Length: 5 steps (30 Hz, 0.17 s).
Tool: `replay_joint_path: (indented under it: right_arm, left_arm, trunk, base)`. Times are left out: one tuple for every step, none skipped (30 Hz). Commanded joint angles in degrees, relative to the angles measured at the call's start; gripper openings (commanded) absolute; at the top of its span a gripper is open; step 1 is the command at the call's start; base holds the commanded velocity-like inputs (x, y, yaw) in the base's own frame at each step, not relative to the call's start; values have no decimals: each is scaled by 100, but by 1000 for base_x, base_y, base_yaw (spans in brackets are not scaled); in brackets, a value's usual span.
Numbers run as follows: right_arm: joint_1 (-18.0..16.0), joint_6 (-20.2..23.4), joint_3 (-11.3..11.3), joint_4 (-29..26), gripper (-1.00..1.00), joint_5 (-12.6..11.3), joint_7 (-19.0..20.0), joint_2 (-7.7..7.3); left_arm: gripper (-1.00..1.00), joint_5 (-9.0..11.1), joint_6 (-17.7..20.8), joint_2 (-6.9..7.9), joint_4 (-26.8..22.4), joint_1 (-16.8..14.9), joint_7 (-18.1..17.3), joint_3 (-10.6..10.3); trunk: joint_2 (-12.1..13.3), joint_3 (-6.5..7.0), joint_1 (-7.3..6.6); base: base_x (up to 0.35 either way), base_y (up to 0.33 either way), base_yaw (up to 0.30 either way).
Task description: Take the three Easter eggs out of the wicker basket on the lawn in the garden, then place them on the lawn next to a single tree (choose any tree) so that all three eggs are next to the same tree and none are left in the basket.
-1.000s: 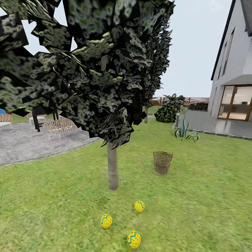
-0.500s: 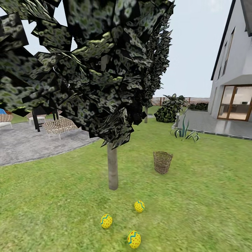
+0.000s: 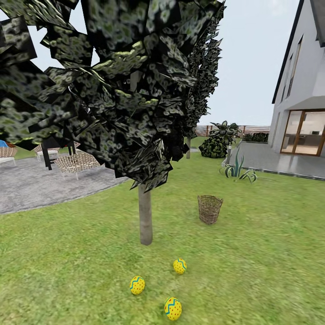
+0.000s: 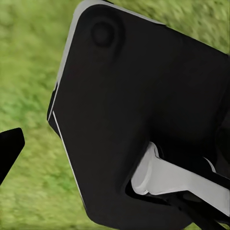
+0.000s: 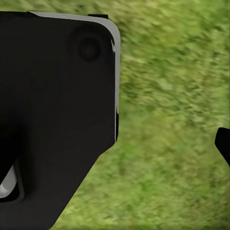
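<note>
Both end effectors empty, above lawn (image 3: 253,271)

open-weave wicker basket (image 3: 210,209), 3 glossy Easter eggs (image 3: 173,308), patchy lawn (image 3: 262,253)

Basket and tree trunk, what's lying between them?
Nothing: bare lawn between the basket and the trunk, seen in the head view.

I'm looking out over a home garden. Green lawn (image 3: 271,253) runs everywhere, with a tree (image 3: 145,216) standing close ahead. To the right rises a white house (image 3: 302,90) with big glass doors and a grey terrace at its foot. On the left I see a round paved patio (image 3: 40,189) with woven chairs (image 3: 74,163). Shrubs (image 3: 216,144) and a brown fence (image 3: 253,129) close off the far end.
</note>
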Motion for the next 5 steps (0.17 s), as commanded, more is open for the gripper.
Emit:
replay_joint_path:
  right_arm:
    - [-5,10,12,9,100,3,-14,1]
    - [-5,10,12,9,100,-1,-15,1]
    - [-5,10,12,9,100,-3,-15,1]
    - [-5,10,12,9,100,-4,-15,1]
    - [-5,10,12,9,100,-2,-15,1]
  left_arm:
    - [100,63,15,1,13,-5,-25,9]
    - [100,64,15,3,14,-5,-25,8]
    - [100,65,15,5,13,-5,-25,8]
    - [100,66,15,6,11,-5,-25,8]
    - [100,66,15,8,10,-4,-25,9]
  trunk:
    - [-4,-2,2]
    - [-4,-2,2]
    - [-4,-2,2]
    - [-4,-2,2]
    - [-4,-2,2]
  base:
    - [0,0,0]
    - [0,0,0]
    - [0,0,0]
    - [0,0,0]
    - [0,0,0]
